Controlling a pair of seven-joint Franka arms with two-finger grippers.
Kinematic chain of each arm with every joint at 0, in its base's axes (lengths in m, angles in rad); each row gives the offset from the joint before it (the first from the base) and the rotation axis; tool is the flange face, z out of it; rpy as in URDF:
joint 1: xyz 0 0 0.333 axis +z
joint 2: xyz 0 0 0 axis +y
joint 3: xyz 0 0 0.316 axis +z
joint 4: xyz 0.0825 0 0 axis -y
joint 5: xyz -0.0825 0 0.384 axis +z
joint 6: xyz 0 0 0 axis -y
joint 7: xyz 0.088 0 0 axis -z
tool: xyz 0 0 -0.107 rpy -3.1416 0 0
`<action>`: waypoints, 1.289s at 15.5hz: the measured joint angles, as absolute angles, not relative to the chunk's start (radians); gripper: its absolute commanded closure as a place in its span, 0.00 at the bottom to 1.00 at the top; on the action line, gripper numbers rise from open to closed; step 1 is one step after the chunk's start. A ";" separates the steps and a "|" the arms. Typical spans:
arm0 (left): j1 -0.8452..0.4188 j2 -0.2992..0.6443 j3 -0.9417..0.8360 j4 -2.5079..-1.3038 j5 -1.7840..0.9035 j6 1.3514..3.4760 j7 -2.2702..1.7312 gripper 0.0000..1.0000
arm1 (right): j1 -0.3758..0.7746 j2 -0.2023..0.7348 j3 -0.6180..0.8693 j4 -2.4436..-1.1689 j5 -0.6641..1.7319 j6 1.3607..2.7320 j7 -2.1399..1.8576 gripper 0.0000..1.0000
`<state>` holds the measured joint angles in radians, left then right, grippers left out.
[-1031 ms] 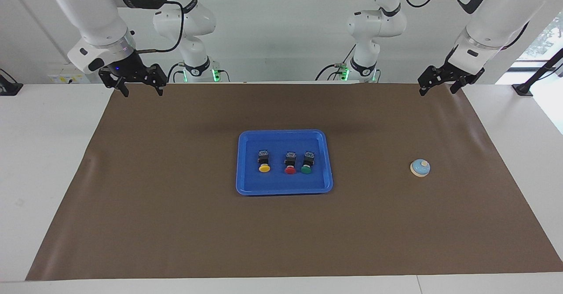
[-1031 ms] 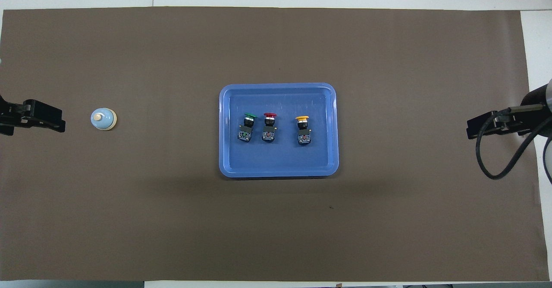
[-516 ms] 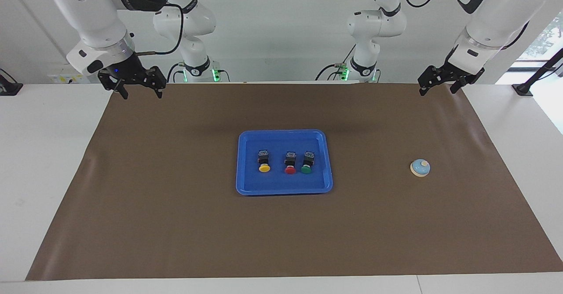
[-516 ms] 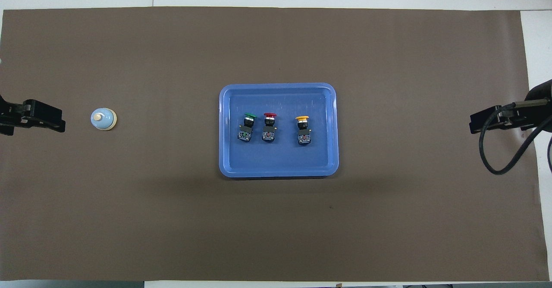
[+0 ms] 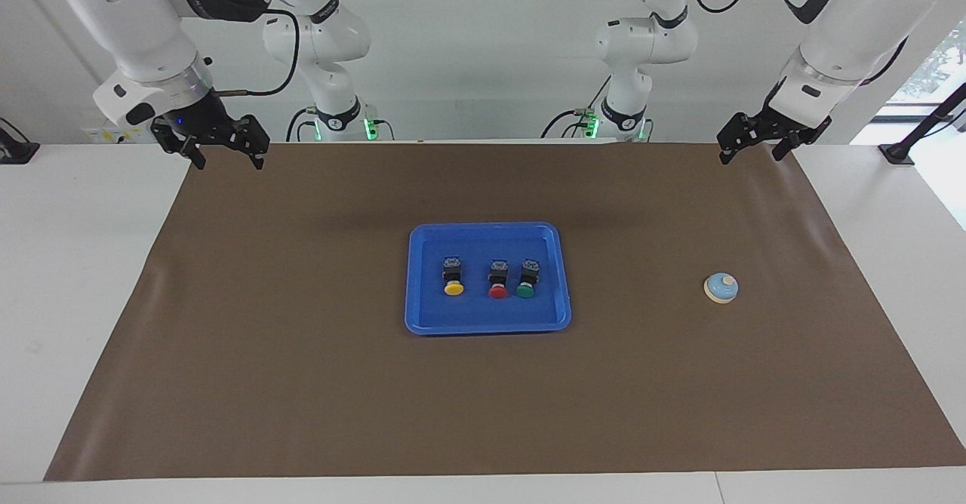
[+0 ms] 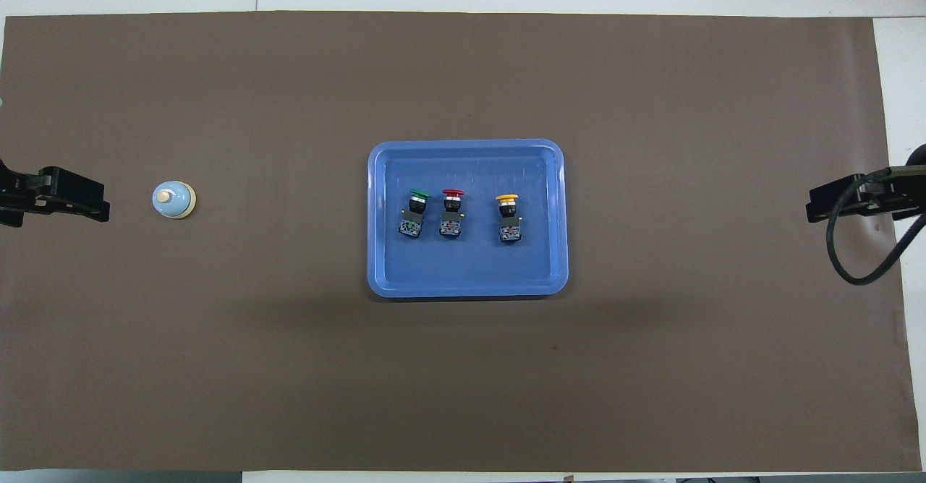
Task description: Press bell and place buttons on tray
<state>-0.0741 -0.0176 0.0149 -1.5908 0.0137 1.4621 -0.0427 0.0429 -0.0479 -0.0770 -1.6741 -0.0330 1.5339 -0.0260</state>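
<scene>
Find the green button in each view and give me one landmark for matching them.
Facing view: the green button lies in the blue tray, at the end of the row toward the left arm's end of the table, beside the red button.
Overhead view: the green button lies in the tray, again beside the red button.
Shared landmark: the bell.

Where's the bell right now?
The bell sits on the brown mat, beside the tray, toward the left arm's end of the table.
</scene>
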 measured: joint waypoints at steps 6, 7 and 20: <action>-0.074 -0.018 0.015 -1.591 0.014 1.462 -0.043 0.00 | 0.044 -0.048 -0.076 -1.674 -0.033 1.534 -0.026 0.00; -0.074 -0.018 0.015 -1.591 0.014 1.462 -0.043 0.00 | 0.044 -0.048 -0.076 -1.674 -0.033 1.534 -0.026 0.00; -0.074 -0.018 0.015 -1.591 0.014 1.462 -0.043 0.00 | 0.044 -0.048 -0.076 -1.674 -0.033 1.534 -0.026 0.00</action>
<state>-0.0741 -0.0176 0.0149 -1.5908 0.0137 1.4621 -0.0427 0.0442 -0.0481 -0.0765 -1.6739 -0.0330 1.5339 -0.0260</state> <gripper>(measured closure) 0.000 0.000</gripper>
